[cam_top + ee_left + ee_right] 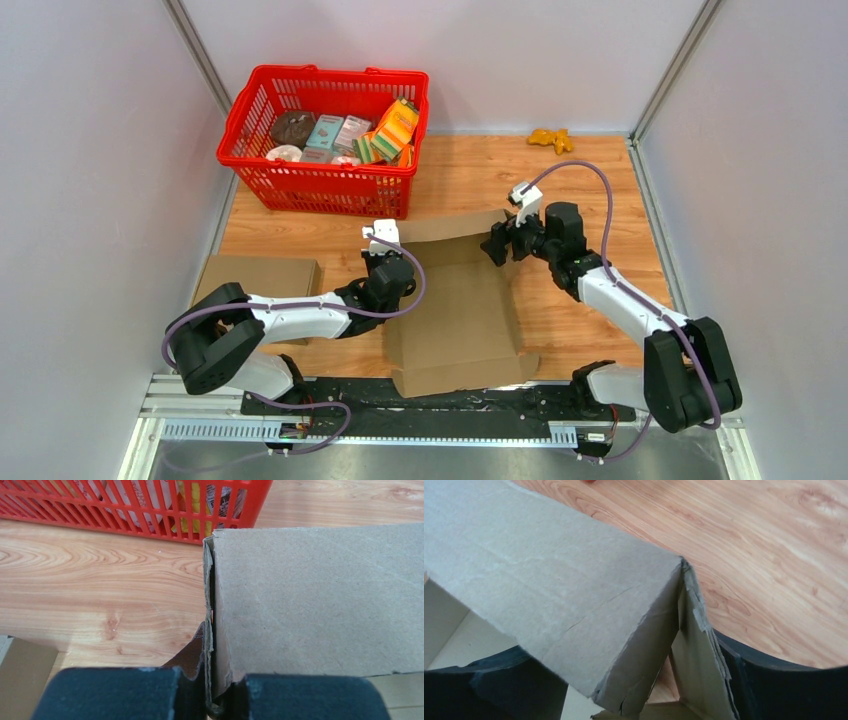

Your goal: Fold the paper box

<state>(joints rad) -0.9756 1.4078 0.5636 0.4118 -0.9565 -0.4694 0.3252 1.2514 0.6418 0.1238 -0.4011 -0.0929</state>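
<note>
The brown paper box (pixel 455 320) lies opened out mid-table, its far wall raised. My left gripper (pixel 385 262) is at the far left corner. In the left wrist view this gripper (pixel 212 682) is shut on the layered cardboard edge where the raised wall (pixel 320 595) ends. My right gripper (pixel 497 243) is at the far right corner. In the right wrist view its fingers (pixel 784 690) stand wide apart astride that corner, with the wall (pixel 549 590) and a side flap (pixel 694 650) between them, not pressed together.
A red basket (pixel 310 185) of groceries stands at the back left, close behind the box, and shows in the left wrist view (pixel 140 505). A closed cardboard box stands at the left. An orange toy (pixel 550 140) sits at the back right. Grey walls enclose both sides.
</note>
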